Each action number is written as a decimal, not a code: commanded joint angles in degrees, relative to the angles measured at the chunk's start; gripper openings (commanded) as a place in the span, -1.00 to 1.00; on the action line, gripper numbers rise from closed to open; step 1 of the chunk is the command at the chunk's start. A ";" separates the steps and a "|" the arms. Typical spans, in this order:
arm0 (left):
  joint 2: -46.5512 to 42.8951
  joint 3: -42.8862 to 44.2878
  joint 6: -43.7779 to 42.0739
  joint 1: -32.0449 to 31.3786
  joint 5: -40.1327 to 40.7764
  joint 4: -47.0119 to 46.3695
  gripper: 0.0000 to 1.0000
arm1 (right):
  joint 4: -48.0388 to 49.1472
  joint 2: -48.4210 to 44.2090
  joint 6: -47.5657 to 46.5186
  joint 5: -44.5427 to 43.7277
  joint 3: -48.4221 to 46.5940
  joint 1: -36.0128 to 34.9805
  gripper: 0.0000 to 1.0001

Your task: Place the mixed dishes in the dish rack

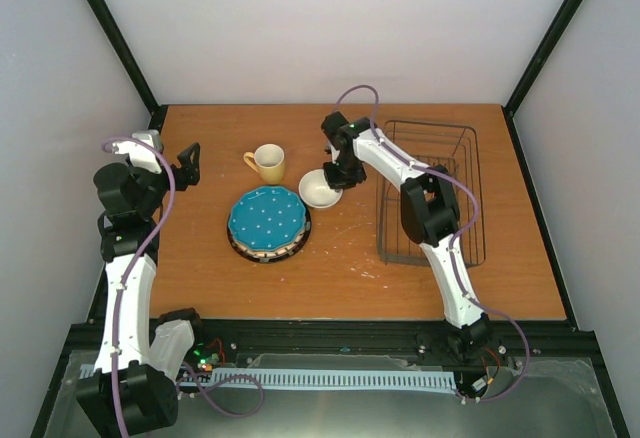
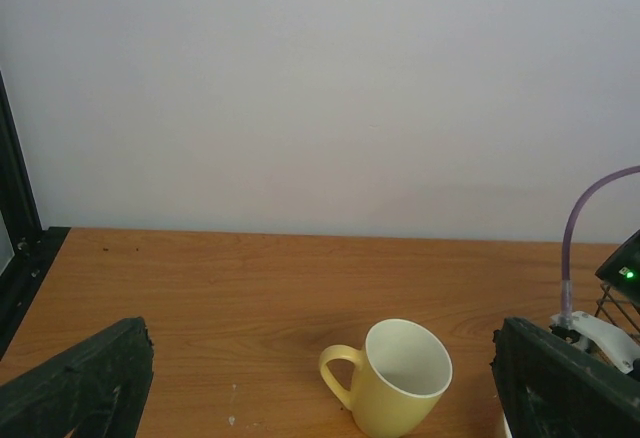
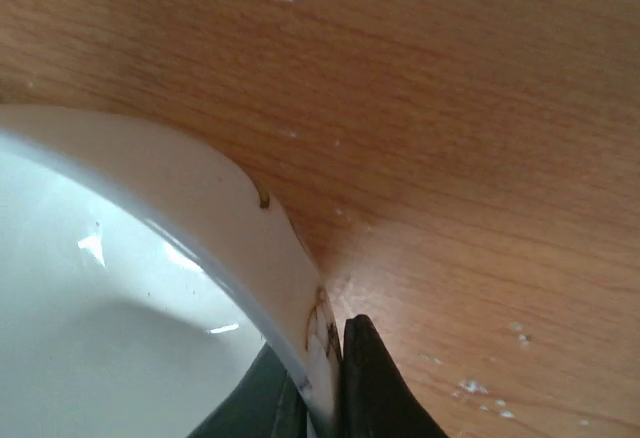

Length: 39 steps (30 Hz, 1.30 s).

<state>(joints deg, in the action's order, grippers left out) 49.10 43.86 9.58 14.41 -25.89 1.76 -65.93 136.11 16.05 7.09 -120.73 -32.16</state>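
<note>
R gripper (image 1: 338, 176) sits low at the cream bowl (image 1: 318, 190), which is on the table (image 1: 350, 263) just left of the dish rack (image 1: 470, 198). Wrist cam: 2 fingers clamped on the bowl rim, 1 inside, 1 outside. Step in hand looks like the bowl pickup. Next prob. needs a level lift, then a carry right over the rack wall. L gripper (image 1: 188, 166) hangs wide apart, empty, near the yellow mug (image 1: 268, 163). Teal plate (image 1: 266, 218) is unloaded.

The left arm (image 1: 124, 293) and right arm (image 1: 452, 278) share white link shells and bulky black joint housings. A purple cable (image 1: 167, 203) loops along each one. The jaws are matte black wedges with rough-textured faces. A green light (image 1: 204, 362) glows near the left base.
</note>
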 commanded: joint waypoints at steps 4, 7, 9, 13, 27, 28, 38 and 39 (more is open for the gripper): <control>-0.91 0.29 -0.98 0.27 -0.15 -1.07 0.86 | -0.46 -0.79 -0.41 -0.60 -1.88 0.17 -0.94; -0.70 0.67 -1.09 0.26 -3.10 -1.69 0.86 | 0.88 -4.04 0.30 -1.94 -2.11 0.42 -0.95; -0.66 1.45 -0.96 -0.08 -6.59 -1.84 0.77 | 1.89 -6.80 1.12 -1.30 -2.51 1.22 -0.94; -0.19 4.79 -2.33 -1.94 -12.87 0.33 0.65 | 0.59 -10.31 1.78 10.15 -6.60 5.24 -0.94; -4.60 2.63 -37.67 -45.46 42.50 6.90 0.82 | -17.26 -11.14 1.79 17.97 -17.01 8.74 -0.94; -3.62 1.58 -41.74 -49.99 48.50 4.28 0.83 | -17.91 -11.35 1.53 18.10 -16.98 8.54 -0.94; -1.81 -11.66 -78.12 -67.58 66.32 -28.42 0.99 | -19.58 -18.94 4.11 22.80 -3.14 7.69 -0.94; -2.22 -12.91 -81.37 -68.84 66.74 -31.49 0.99 | -19.89 -19.37 4.35 23.49 -1.71 7.54 -0.94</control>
<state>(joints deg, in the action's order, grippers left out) 48.56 33.17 -52.80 -50.89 32.93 -12.27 -84.55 122.32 18.33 25.21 -126.15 -24.16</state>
